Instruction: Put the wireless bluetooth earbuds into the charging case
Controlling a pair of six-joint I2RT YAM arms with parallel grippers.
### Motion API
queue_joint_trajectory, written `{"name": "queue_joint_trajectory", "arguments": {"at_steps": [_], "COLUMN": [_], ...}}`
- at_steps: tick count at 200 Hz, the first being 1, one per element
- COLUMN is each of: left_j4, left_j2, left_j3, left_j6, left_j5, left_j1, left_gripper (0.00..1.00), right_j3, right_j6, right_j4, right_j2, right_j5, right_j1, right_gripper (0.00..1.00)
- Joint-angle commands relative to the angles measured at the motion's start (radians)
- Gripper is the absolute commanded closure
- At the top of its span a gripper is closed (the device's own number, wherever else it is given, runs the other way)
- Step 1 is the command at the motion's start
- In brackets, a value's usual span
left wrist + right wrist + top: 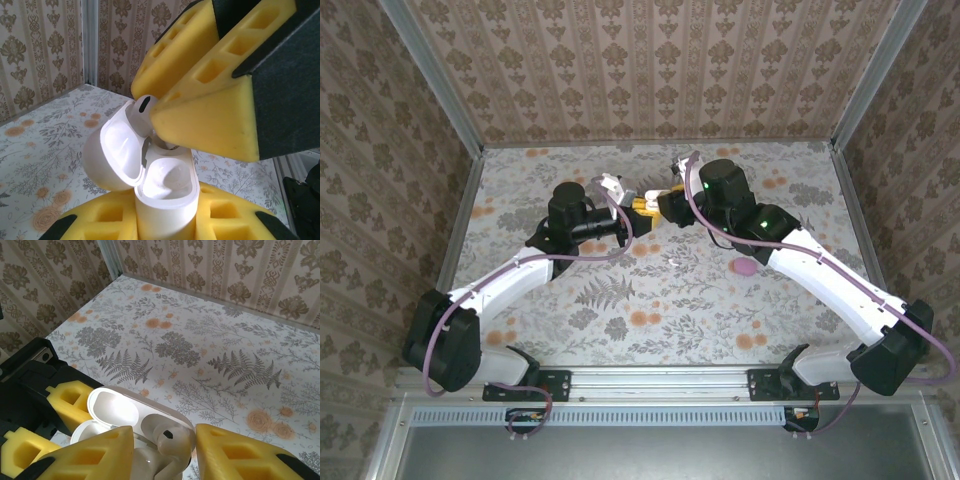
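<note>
The white earbud (167,437) is held at the mouth of the open charging case (165,195), just over the case's wells and beside its raised lid (117,155). How far the stem is seated cannot be told. The case itself is carried clear of the counter (225,355), and its lower body is clamped between the jaws of the left gripper (165,222). The right gripper (165,452) is brought in from above the case, with its jaws set on either side of the earbud. Whether the bud is gripped or already being let go cannot be told. The step in hand is judged to be the insertion itself. The next move calls for the bud to be pressed straight down into its well and freed, then for the right gripper to be lifted away along the same line. The lid must not be struck and the case must not be levered out of the left gripper's hold. Room right at the case is tight, since both pairs of jaws crowd it and the lid stands close to the bud. Farther from the case there is open counter on every side. A pink object (745,266) lies well off to the case's right, nearer the arm bases, and the walls (650,70) are well apart from it.
</note>
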State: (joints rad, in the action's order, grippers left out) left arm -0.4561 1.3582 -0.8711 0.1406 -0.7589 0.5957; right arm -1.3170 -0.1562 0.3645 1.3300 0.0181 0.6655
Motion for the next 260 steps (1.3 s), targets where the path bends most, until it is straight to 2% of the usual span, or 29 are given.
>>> {"name": "queue_joint_trajectory", "arguments": {"at_steps": [1,151,219,260], "left_j4": [-0.047,-0.044,-0.043,-0.046], "left_j2": [-0.019,-0.02,-0.025,-0.03], "left_j3": [-0.037,-0.038,-0.035,-0.033], "left_j6": [0.015,0.011,0.008,0.006], "left_j5": [0.006,0.004,0.003,0.002], "left_j1": [0.003,0.001,0.001,0.001], "left_gripper": [0.77,0.77,0.76,0.77], "right_j3": [0.016,0.021,0.018,0.027], "right_j6": [-0.006,-0.135,-0.173,-0.255], "right_j4": [0.0,-0.016,-0.005,-0.046], "right_j2": [-0.025,-0.049,-0.061,-0.071], "right_j5": [-0.096,-0.259,-0.176,-0.348], "right_j1": [0.01,-0.047,-0.067,-0.125], "right_gripper": [0.6,0.58,0.58,0.58]}}
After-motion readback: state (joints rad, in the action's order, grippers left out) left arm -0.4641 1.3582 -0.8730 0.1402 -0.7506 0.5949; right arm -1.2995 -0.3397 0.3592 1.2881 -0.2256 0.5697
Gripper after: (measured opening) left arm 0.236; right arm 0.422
